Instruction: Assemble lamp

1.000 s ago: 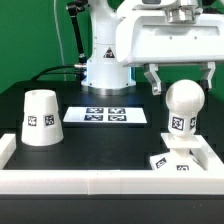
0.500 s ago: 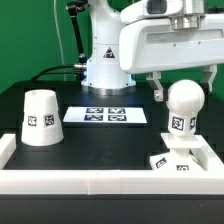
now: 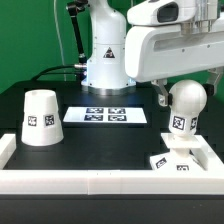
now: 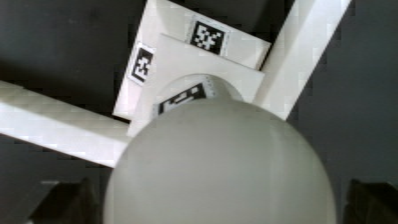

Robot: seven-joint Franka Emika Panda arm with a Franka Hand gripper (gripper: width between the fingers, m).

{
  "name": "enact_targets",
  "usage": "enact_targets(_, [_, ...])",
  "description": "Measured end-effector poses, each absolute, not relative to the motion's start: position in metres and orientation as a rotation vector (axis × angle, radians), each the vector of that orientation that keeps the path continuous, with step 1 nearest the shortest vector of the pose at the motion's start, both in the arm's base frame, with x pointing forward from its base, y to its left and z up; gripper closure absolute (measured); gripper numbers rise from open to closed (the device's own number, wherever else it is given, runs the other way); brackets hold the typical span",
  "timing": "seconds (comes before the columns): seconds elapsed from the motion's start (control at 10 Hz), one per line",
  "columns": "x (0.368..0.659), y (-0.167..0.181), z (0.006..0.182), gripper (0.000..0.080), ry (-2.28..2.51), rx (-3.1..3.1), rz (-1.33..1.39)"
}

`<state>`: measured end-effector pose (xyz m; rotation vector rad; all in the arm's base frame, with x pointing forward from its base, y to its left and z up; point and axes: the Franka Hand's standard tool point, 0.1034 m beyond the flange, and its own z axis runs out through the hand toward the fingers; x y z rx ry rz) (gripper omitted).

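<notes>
bulb point(image 3: 185, 101) stood on base point(image 3: 170, 162), tabletop's point(image 3: 100, 145) near corner, exterior view's right | shade point(image 3: 41, 118) set mouth-down by that view's left edge | fingers point(image 3: 160, 93) spread around bulb

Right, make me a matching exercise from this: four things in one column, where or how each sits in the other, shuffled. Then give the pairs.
1 shade
2 bulb
3 base
4 marker board

A flat, in the corner at the exterior view's right
B upright, just under the gripper
C alone at the exterior view's left, wide end down
D flat in the middle, showing four tags

Pairs: 1-C, 2-B, 3-A, 4-D
</notes>
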<state>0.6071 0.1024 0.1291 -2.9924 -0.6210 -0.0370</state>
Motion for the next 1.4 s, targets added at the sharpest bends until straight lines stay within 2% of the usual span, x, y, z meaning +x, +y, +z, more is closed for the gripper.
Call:
enact_targets(0.4, [0.6083, 0.1038, 0.1279, 0.0101, -0.623, -2.992, -0.053])
enact_targets(0.5, [0.6084, 0.1035, 0.1280, 0.0227, -0.621, -2.992, -0.053])
enact_targets(1.0, [0.6082, 0.1040, 0.1279, 0.0223, -0.545, -3.001, -0.051])
enact_targets(1.4, [0.6085, 0.1041, 0.1279, 0.0222, 0.039, -3.035, -0.032])
